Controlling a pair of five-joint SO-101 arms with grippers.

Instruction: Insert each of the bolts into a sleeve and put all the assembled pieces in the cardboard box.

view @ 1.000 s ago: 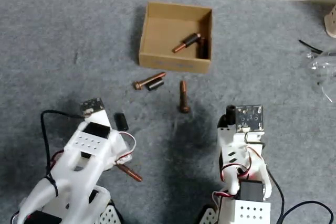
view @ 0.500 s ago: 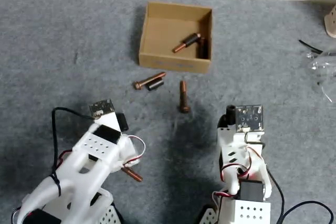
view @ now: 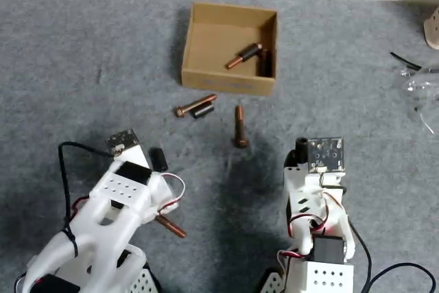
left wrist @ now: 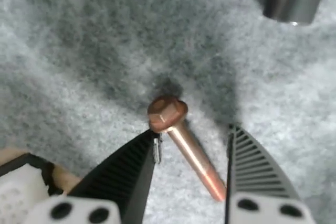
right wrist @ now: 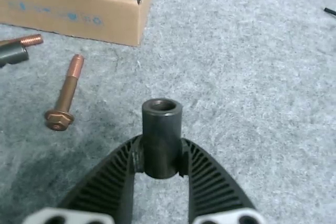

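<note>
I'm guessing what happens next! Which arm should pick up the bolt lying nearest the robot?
Probably the left. Its claw is open, with that bolt lying in between. The right claw is busy holding a sleeve.

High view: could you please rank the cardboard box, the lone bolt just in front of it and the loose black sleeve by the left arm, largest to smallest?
1. cardboard box, by far the largest.
2. lone bolt.
3. loose black sleeve, shorter than the bolt though thicker.
Nearness to the camera hardly differs among them.
</note>
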